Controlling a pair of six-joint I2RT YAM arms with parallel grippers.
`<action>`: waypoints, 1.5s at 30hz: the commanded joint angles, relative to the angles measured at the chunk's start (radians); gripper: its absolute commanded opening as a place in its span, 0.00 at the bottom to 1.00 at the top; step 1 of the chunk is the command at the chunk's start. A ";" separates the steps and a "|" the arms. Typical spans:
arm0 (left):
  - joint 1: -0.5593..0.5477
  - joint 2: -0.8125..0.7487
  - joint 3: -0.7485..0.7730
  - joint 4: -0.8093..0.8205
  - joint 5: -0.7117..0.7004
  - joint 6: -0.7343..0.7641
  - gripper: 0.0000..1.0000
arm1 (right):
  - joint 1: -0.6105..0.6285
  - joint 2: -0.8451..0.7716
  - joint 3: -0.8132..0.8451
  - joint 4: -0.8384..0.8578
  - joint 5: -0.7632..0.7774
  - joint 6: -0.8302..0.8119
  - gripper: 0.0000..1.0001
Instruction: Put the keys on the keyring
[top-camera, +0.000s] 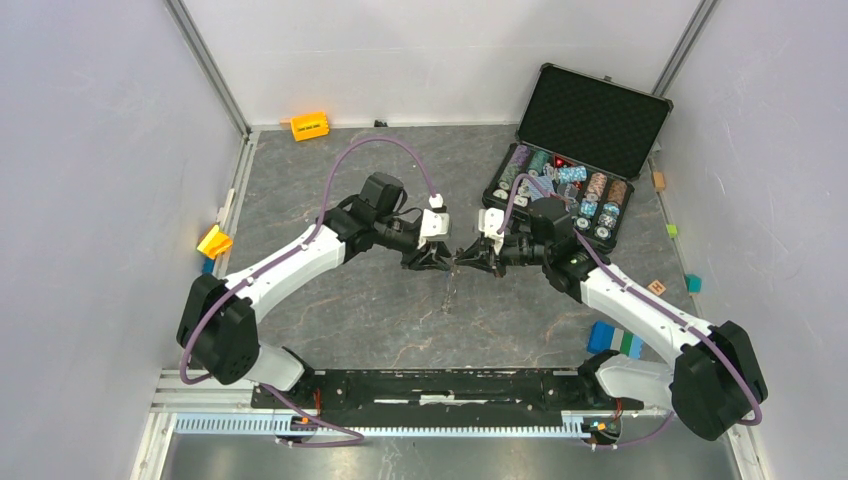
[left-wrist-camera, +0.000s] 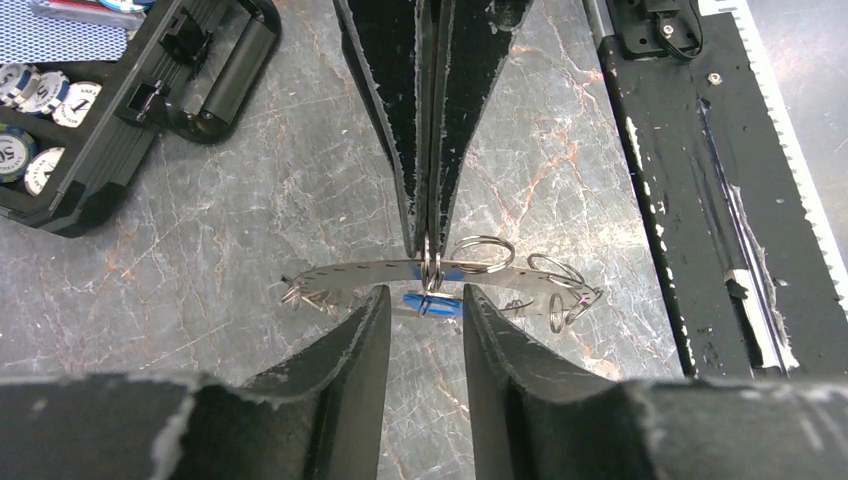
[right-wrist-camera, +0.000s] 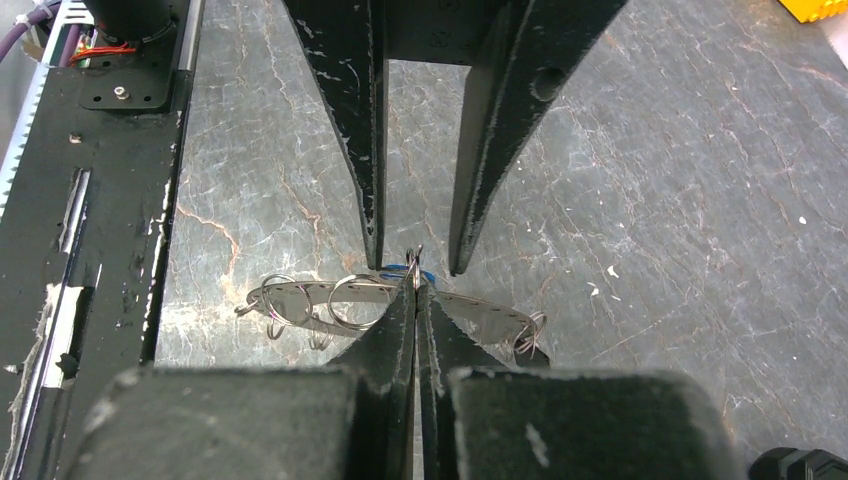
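Note:
The keyring is a flat curved metal band with small holes, strung with several small split rings. It is held above the table between the two grippers and also shows in the right wrist view. My right gripper is shut on the keyring at its middle, pinching a small ring there. It reaches in from the top of the left wrist view. A blue-headed key hangs just under the band. My left gripper is open, one fingertip on each side of the blue key. In the top view the left gripper and right gripper meet tip to tip.
An open black case of poker chips stands at the back right, its corner in the left wrist view. The black base rail runs along the near edge. An orange block, a yellow block and blue-green blocks lie at the sides.

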 joint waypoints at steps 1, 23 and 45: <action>0.000 -0.008 -0.010 0.058 0.047 0.033 0.37 | -0.007 -0.028 -0.002 0.063 -0.030 0.015 0.00; -0.001 0.005 -0.028 0.116 0.062 -0.017 0.13 | -0.018 -0.021 -0.006 0.073 -0.036 0.024 0.00; -0.099 -0.097 0.009 -0.042 -0.296 -0.106 0.02 | -0.019 0.048 0.108 -0.070 -0.050 -0.041 0.41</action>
